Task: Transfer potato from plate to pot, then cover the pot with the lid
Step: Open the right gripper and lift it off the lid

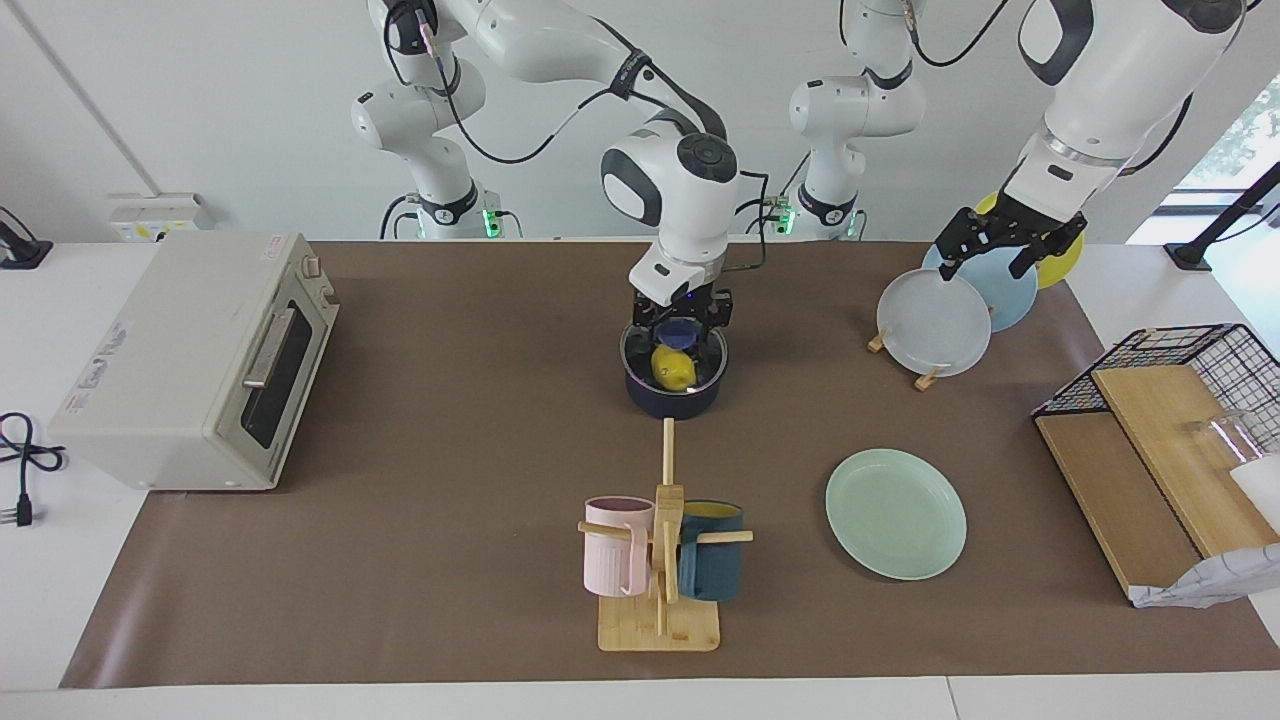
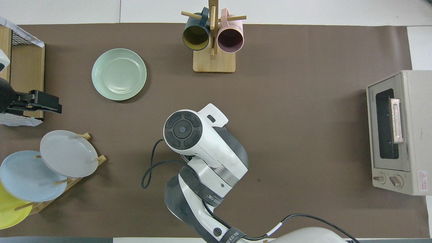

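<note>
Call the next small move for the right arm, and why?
Probably open the right pincer and lift straight up. The lid appears seated on the pot, with the potato visible through the glass, and the plate holds nothing. The pincer sits at the blue knob; its grip can't be made out. The left pincer waits over the rack plates.

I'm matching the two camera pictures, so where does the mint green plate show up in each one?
Facing view: the plate lies low, right of centre, beside the mug rack.
Overhead view: the plate lies upper left.
Shared landmark: the mug rack, level with the plate in both.
</note>
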You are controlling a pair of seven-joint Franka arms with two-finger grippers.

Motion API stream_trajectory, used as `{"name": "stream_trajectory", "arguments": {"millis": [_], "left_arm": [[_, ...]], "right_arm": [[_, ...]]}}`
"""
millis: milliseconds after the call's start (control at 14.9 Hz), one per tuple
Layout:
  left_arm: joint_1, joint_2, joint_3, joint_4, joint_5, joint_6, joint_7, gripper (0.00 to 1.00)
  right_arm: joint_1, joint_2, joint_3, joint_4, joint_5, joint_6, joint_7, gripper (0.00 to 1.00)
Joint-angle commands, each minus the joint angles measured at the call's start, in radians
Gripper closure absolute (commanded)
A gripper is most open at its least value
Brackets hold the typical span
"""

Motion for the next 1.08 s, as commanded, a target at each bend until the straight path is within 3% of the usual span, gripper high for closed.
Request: {"name": "stream_trajectory", "arguments": {"millis": [0,336,538,1009], "left_arm": [[0.012,-0.018,-0.007,-0.006,0.017,-0.019,0.011,0.0],[0.01,-0.018,-0.006,-0.006,0.017,-0.015,0.009,0.0],[0.012,-0.016,-0.006,-0.006,0.017,-0.009,0.011,0.0],[0.012,-0.018,-0.006,-0.006,0.017,-0.004,0.009,0.0]], "right_arm": [[-0.025,-0.022,0.008,-0.017,0.002,0.018,0.006,0.0],[-0.095,-0.085,0.006,0.021,0.002,-0.008,-0.07,0.0],[-0.177,-0.132,0.006,0.075,0.002,-0.143,-0.153,0.0],[-0.433,-0.344,-0.002,0.075,0.005,-0.42,-0.43,0.0]]}}
